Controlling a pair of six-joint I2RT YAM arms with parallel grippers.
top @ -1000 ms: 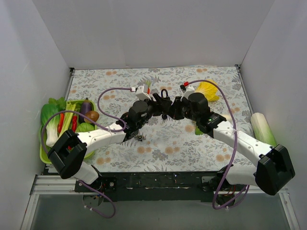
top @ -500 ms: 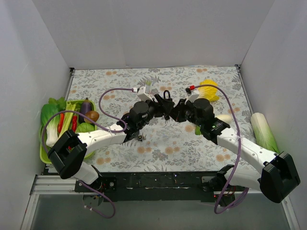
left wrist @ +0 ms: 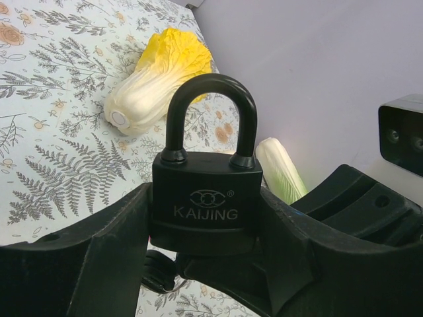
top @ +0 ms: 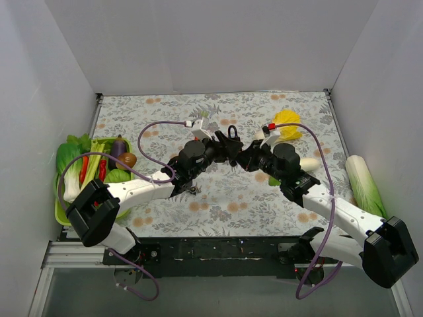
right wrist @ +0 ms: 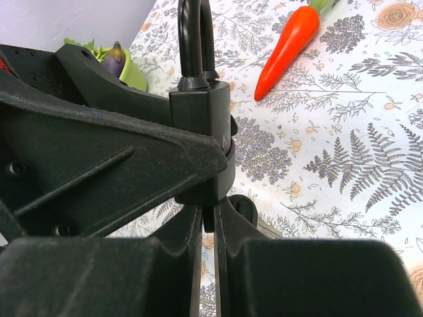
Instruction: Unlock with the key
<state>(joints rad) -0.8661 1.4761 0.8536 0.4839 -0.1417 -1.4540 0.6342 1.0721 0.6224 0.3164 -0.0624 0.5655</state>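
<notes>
A black KAIJING padlock [left wrist: 205,191] stands upright with its shackle closed, held above the table's middle [top: 229,140]. My left gripper [left wrist: 205,221] is shut on the padlock's body from both sides and shows in the top view [top: 221,148]. My right gripper [right wrist: 209,221] is shut on the thin black key [right wrist: 209,228], right under the padlock's bottom [right wrist: 201,112]. In the top view the right gripper [top: 243,157] meets the padlock from the right. The key's blade is hidden.
A yellow cabbage [top: 285,124] lies behind the right arm. A carrot [right wrist: 287,43] lies behind the grippers. A green tray [top: 58,198] of vegetables is at the left edge. A green-white cabbage [top: 362,178] lies at the right edge. A small key ring [top: 193,190] lies on the cloth.
The right arm has swung to the right and its wrist has turned while still at the padlock. The left gripper and padlock shifted slightly right.
</notes>
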